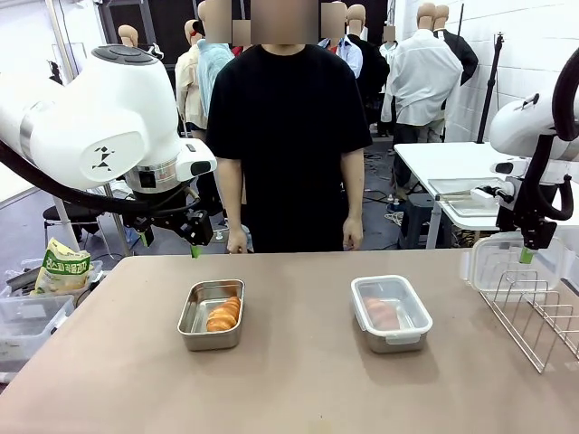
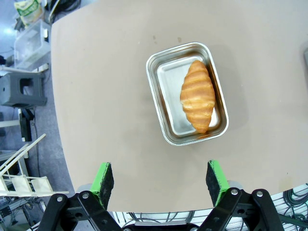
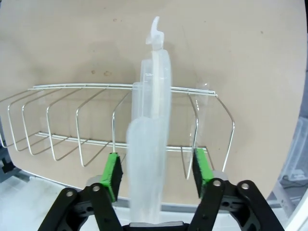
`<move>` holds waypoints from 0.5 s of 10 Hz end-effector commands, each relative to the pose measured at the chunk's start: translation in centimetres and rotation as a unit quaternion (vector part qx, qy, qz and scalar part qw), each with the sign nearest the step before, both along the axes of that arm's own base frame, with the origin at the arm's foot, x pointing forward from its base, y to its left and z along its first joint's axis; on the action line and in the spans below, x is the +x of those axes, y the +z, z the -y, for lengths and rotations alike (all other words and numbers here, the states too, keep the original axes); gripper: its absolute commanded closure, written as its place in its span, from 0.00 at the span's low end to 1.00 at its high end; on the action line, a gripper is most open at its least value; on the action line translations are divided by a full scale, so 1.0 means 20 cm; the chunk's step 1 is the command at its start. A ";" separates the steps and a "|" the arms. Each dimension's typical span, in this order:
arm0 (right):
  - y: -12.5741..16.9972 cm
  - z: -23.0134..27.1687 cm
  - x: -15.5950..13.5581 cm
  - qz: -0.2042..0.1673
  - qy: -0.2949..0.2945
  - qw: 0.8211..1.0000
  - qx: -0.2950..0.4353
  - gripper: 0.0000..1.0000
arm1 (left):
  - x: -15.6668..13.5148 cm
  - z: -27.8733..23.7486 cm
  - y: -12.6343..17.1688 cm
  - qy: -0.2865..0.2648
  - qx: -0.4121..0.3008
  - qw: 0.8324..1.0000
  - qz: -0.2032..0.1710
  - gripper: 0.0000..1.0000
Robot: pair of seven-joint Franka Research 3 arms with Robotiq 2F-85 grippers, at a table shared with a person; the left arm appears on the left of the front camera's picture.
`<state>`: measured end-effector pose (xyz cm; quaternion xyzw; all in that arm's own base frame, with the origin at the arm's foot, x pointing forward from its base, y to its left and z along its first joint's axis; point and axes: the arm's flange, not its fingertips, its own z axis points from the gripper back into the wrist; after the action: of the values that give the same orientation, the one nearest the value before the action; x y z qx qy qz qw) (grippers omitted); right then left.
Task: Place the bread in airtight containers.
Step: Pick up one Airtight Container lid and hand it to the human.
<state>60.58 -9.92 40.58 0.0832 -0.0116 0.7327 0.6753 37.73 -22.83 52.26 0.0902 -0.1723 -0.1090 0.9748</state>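
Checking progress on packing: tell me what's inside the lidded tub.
Inside the lidded tub a croissant shows through the clear lid, hazily. The tub's floor under the croissant is covered.

2 golden-brown, ridged croissants [image 1: 223,315] [image 1: 380,313] lie in silvery stainless-steel rectangular tubs [image 1: 194,327] [image 1: 413,338], one under a clear plastic lid [image 1: 391,283]. The flat table top [image 1: 298,380] is plain beige-brown. A silver wire rack [image 3: 72,125] holds another clear, colourless plastic lid [image 3: 151,125].

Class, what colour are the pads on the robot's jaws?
Green pads, clearest in the left wrist view.
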 end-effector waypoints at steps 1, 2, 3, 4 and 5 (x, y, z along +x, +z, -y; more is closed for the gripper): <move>0.00 -0.01 0.04 -0.015 -0.006 1.000 -0.004 0.68 | 0.00 0.00 0.00 0.000 0.001 1.000 -0.002 0.00; 0.00 -0.01 0.04 -0.019 -0.004 1.000 -0.003 0.86 | 0.00 0.00 0.00 0.000 0.001 1.000 -0.002 0.00; 0.00 -0.01 0.04 -0.020 -0.003 1.000 -0.004 1.00 | 0.00 0.00 0.00 0.000 0.001 1.000 -0.002 0.00; 0.01 -0.01 0.04 -0.021 -0.004 1.000 -0.004 1.00 | 0.00 0.00 0.00 0.000 0.001 1.000 -0.002 0.00; 0.01 -0.01 0.04 -0.022 -0.004 1.000 -0.004 1.00 | 0.00 0.00 0.00 0.000 0.001 1.000 -0.002 0.00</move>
<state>60.56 -9.77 40.70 0.0932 -0.0058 0.7336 0.6732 37.73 -22.83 52.26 0.0902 -0.1723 -0.1090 0.9748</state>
